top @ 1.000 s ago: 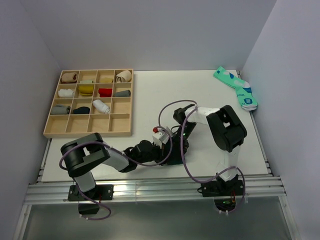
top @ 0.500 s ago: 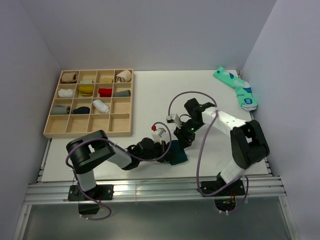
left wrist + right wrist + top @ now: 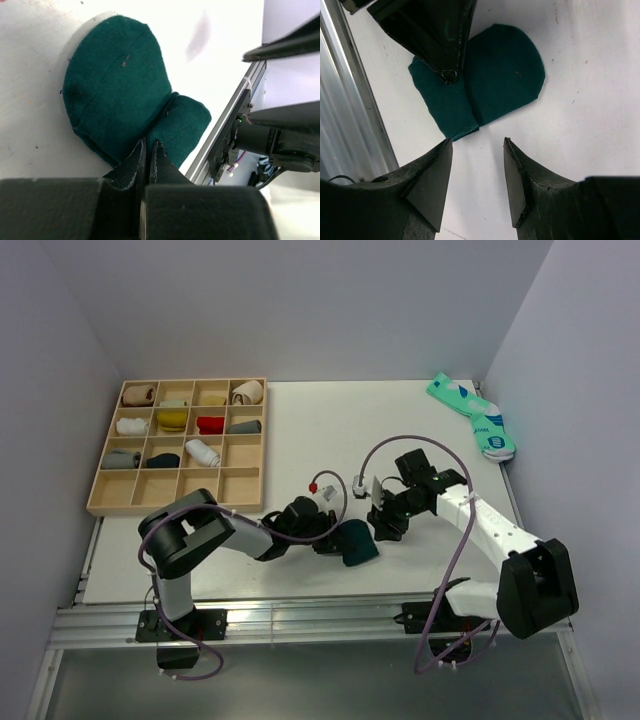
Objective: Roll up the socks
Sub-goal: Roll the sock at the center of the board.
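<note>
The socks show as one dark green bundle (image 3: 357, 543), folded over on itself and lying on the white table near its front edge. In the left wrist view the bundle (image 3: 115, 85) has a rounded flap and a thicker rolled part. My left gripper (image 3: 334, 537) is shut, its tips (image 3: 148, 142) resting on the crease between those two parts. Seen from the right wrist, the left gripper (image 3: 449, 76) presses down on the bundle (image 3: 505, 70). My right gripper (image 3: 381, 523) hangs open just right of the bundle, holding nothing (image 3: 477, 141).
A wooden compartment tray (image 3: 178, 505) with several rolled socks stands at the back left. A mint-green pair (image 3: 472, 416) lies at the back right corner. The aluminium rail (image 3: 300, 615) runs along the front edge, close to the bundle.
My right gripper has opened and pulled back to the right, away from the bundle. The left gripper stayed shut on the crease while its arm shifted slightly right.
</note>
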You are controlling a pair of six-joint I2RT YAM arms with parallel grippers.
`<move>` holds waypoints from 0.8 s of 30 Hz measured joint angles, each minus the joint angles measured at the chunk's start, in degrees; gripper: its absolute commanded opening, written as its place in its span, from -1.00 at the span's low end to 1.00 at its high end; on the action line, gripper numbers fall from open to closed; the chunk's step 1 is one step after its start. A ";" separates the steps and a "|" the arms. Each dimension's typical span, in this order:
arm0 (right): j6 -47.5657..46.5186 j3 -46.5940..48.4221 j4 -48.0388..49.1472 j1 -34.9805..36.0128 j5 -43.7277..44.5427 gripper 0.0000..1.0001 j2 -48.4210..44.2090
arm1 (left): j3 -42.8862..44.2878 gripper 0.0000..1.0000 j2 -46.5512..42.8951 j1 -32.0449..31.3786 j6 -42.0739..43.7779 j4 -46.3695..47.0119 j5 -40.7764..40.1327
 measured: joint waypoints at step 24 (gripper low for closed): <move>-7.10 -14.97 11.43 13.84 10.23 0.11 -10.88 | 11.23 -0.99 5.03 4.07 -0.48 -16.06 11.17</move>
